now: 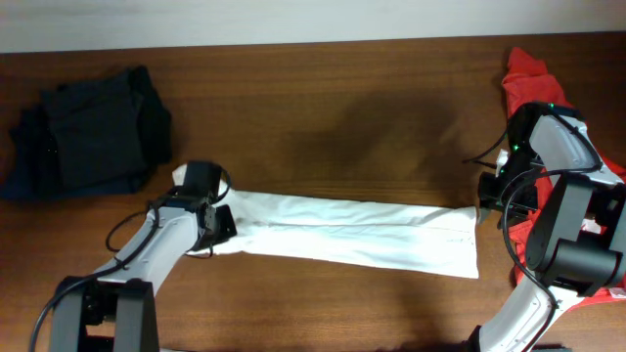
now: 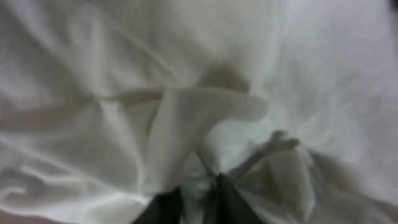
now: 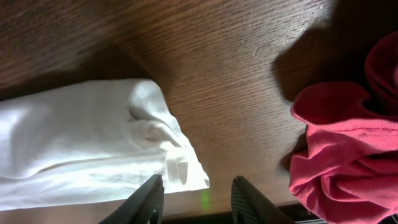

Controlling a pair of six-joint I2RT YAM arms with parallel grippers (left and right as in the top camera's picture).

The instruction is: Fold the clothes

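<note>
The white T-shirt lies folded into a long narrow strip across the front of the wooden table. My left gripper is at the strip's left end. In the left wrist view white cloth fills the frame, and the dark fingers are opening to let go of a bunched fold of it. My right gripper hovers at the strip's right end, open with nothing between its fingers. The shirt's folded corner lies just ahead of it. The red T-shirt is crumpled at the right edge.
A heap of black clothes sits at the back left. The red cloth lies just right of my right gripper and partly under that arm. Bare wood shows behind the white strip.
</note>
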